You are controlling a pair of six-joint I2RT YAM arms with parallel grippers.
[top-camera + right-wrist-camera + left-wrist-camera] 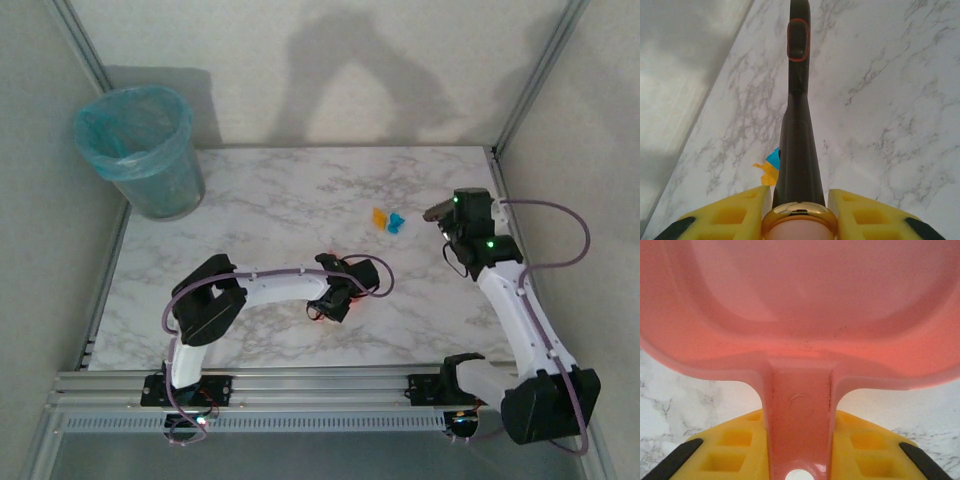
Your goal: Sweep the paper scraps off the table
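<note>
Top external view: paper scraps [388,220], an orange wad and a cyan wad side by side, sit right of centre on the bench [250,200], nearer the far edge than the near one. That's the only cluster I can see. My right fingers [452,215] are just beside it, on the right-edge side. My left fingers [342,288] are mid-bench, on the near side of the scraps and a bit left, apart from them. So the right arm is nearer.

Right fingers: clamped on the dark brush [797,120]. Its long axis runs straight out from the fingers. In the right wrist view the scraps lie just left of that shaft, partly tucked behind it. I can't make out which end carries the bristles.

Left fingers: closed on the handle of the pink dustpan [800,315], with the pan extending away from the wrist. Whether it touches the bench, I can't tell.

Judgement: the move hinges on the scraps lying between brush and pan. The stroke should run from the right-edge side toward the left and near, with the pan mouth turned to meet it. Risk: the pan isn't lined up yet, so wads could skid past its lip. Bin [140,150] stands at the far-left corner.
</note>
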